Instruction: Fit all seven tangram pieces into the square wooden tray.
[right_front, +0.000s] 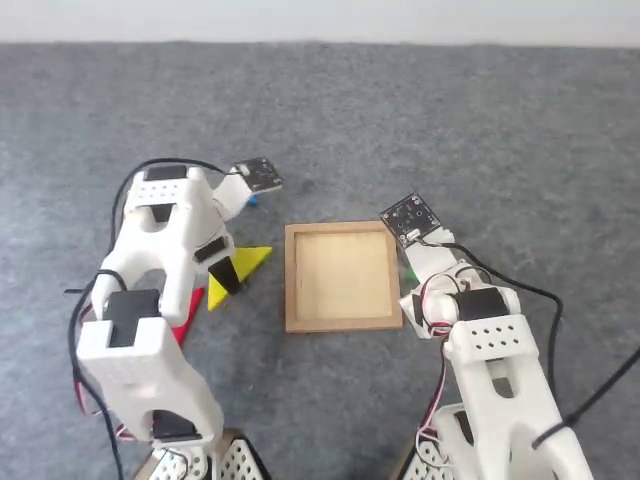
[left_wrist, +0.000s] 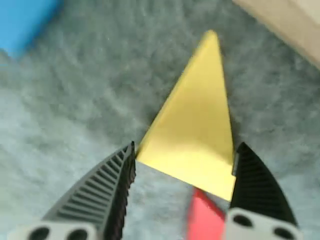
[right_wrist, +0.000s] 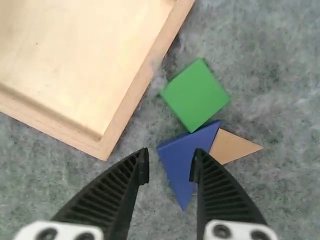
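Yellow triangle (left_wrist: 195, 130), on the desk (right_front: 400, 120) beside the empty tray (right_front: 343, 322), is gripped by the left claw (left_wrist: 186, 146) and could be skidded over the red piece (left_wrist: 202, 220) if pinched off-centre, while the blue triangle (right_wrist: 181, 162) is bracketed by the narrower right claw (right_wrist: 170, 151).

Right hand (right_wrist: 169, 166) spread above blue triangle (right_wrist: 176, 152), green square (right_wrist: 195, 94) near wooden tray (right_wrist: 142, 80), tan triangle (right_wrist: 229, 146) alongside

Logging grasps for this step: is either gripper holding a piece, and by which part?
Only the left holds a piece. The left gripper is closed on the wide end of the yellow triangle piece; the right gripper is open over the dark blue triangle piece.
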